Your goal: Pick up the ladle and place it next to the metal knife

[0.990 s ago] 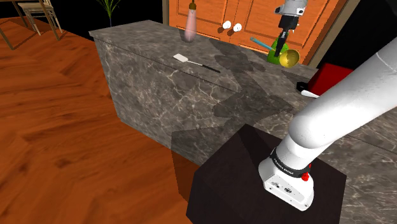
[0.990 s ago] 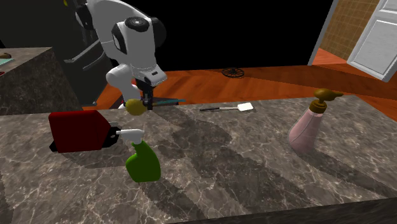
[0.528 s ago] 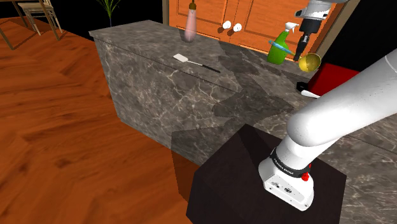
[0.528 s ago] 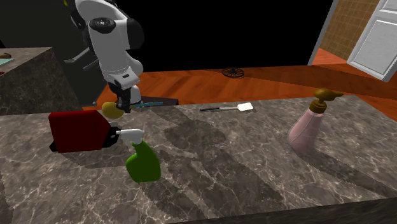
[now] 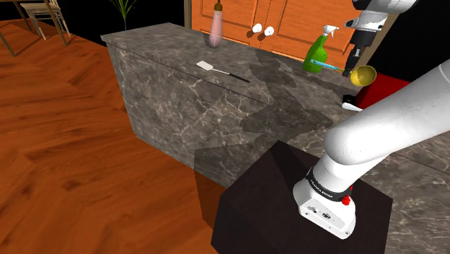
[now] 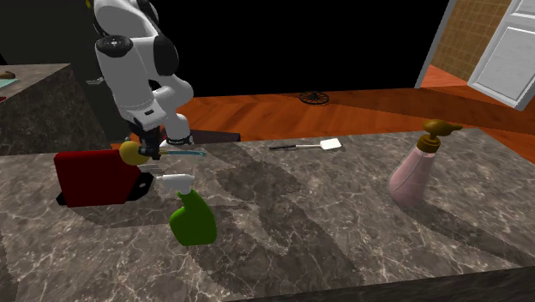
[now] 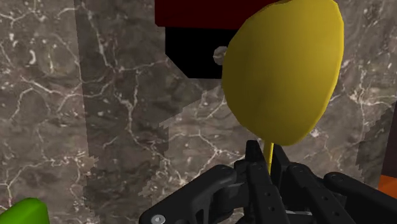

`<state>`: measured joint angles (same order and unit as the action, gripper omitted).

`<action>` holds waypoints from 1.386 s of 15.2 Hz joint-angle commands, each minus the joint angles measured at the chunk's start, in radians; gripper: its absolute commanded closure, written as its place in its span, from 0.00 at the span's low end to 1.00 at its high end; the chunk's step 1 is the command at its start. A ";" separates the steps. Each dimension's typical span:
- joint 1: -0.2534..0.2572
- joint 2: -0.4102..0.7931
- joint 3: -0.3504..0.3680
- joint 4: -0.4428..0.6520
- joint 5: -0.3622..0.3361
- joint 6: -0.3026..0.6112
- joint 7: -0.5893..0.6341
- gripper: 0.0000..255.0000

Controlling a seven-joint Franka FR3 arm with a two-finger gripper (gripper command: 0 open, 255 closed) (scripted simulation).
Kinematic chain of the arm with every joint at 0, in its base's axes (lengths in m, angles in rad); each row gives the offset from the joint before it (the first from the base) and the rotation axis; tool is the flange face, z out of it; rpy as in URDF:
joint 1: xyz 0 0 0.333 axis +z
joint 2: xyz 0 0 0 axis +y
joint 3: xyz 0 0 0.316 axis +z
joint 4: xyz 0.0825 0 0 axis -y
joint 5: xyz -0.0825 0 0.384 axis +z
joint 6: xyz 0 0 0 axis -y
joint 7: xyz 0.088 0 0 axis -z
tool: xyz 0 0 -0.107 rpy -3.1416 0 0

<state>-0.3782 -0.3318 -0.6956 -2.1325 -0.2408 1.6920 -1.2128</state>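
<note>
Black-fingered and clamping hard: pinching the thin stem of the yellow, round-bowled ladle (image 7: pixel 283 70) between both fingers (image 7: pixel 253 156) of the all-black gripper (image 7: pixel 270 164), leaving no gap at either side. Holding that ladle in the air over the grey, white-veined stone counter (image 6: pixel 343 240), with the smooth bowl hanging beyond the fingertips and the slim teal handle running off the other way.

Hovering just beside the dark red, boxy block (image 6: pixel 90 176) and near the green, cone-shouldered spray bottle (image 6: pixel 193 219) with its white trigger head. Keeping well apart from the white, flat-bladed knife (image 6: pixel 330 145) with its thin dark handle, lying flat far along the counter.

Judging the hazards:
- Risking a pivot in the grip, since pinching so narrow and slick a stem, with a heavy-looking bowl at one end, invites swinging or slipping out.
- Risking a knock against the red block or the tall, light bottle while turning toward the knife.
- Risking a clatter and skid on the hard, polished stone if letting go from too high.
- Risking a nudge to the knife, or to the rounded pink pump bottle (image 6: pixel 411 176) beyond it, with the long handle.
</note>
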 commanded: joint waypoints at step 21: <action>0.001 0.081 -0.060 -0.179 0.012 0.250 -0.020 1.00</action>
<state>-0.3772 -0.2551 -0.7533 -2.3082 -0.2300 1.9412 -1.2319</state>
